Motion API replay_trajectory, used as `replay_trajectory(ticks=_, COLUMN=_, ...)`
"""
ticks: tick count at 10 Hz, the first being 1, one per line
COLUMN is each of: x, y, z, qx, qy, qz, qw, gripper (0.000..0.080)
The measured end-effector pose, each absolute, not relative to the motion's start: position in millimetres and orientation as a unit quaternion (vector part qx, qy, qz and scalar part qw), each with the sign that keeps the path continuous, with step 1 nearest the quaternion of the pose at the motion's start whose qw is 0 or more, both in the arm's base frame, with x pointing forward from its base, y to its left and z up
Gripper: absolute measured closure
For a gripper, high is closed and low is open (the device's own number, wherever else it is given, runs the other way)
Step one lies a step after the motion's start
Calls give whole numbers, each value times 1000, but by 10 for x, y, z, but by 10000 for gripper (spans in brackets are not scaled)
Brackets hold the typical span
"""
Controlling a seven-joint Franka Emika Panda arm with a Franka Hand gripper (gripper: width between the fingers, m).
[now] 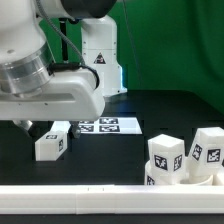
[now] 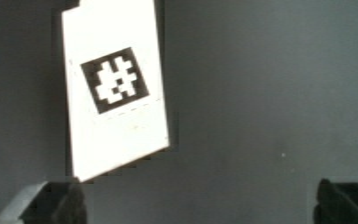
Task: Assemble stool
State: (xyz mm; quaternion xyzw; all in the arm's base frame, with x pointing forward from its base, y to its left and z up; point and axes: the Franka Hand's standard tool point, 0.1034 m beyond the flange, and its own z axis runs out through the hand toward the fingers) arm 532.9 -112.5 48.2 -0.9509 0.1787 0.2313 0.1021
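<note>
Tags, black-and-white squares of blocky pattern, are marking nearly every white part (none is giving letters I can read). One leg is lying on the dark surface toward the exterior view's left, with a tag facing the camera. The wrist view is showing what is probably this same leg as a long white block with one tag on its upper face.

A second leg and a third leg are standing close together at the exterior view's right, each tagged. The seat seems to be curving beneath them, though the rail is hiding most of it. The marker board is lying flat behind the first leg.

The arm is reaching in from the exterior view's upper left, bending over with its wrist pointing down above the first leg. The pincer is hanging with its fingers spread wide apart, gripping nothing. The leg is lying beside one fingertip and not between the two.
</note>
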Motion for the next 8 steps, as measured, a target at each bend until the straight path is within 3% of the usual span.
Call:
replay_trajectory(ticks=5, x=5181, y=-1308, z=370, qx=-902, qy=158, qz=372, qw=150, gripper=150)
replay_trajectory(ticks=8, x=5109, y=-1260, z=239, qx=-886, qy=160, qz=409, qw=152, gripper=150)
